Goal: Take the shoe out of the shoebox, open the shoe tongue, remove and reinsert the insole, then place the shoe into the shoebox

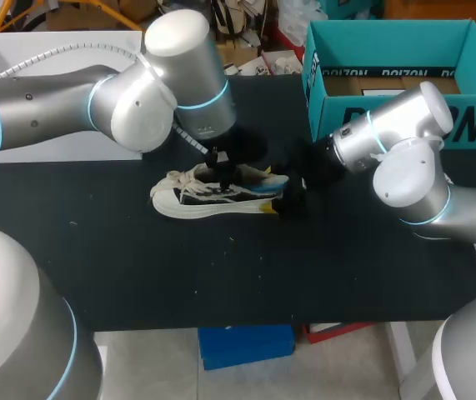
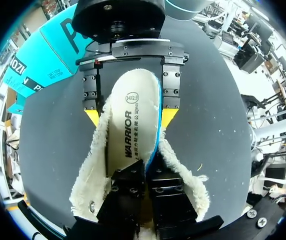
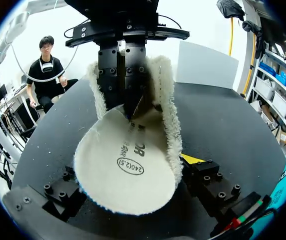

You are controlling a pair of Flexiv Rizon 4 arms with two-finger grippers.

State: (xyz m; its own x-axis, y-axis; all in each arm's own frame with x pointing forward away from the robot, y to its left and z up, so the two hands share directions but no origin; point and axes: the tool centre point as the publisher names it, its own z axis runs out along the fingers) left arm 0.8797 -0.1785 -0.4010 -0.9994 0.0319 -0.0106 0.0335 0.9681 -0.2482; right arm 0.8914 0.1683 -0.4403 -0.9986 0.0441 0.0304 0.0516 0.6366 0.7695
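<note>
A white, black and blue shoe (image 1: 212, 196) lies on its sole on the black table (image 1: 137, 258). Its cream insole (image 2: 132, 120) (image 3: 127, 170) sits tilted in the fleece-lined opening (image 2: 90, 175), the heel end raised. Over the shoe's middle, my left gripper (image 1: 219, 167) (image 2: 143, 170) (image 3: 132, 111) points down, shut on the insole's front part. My right gripper (image 1: 292, 200) (image 2: 130, 117) (image 3: 127, 175) is at the heel, and its yellow fingertips (image 2: 169, 117) press the shoe from both sides. The shoe's toe is hidden in both wrist views.
The teal shoebox (image 1: 404, 117) (image 2: 42, 55) stands open at the table's back right, behind my right arm. A white board (image 1: 46, 50) lies at the back left. Bare black table stretches in front of the shoe.
</note>
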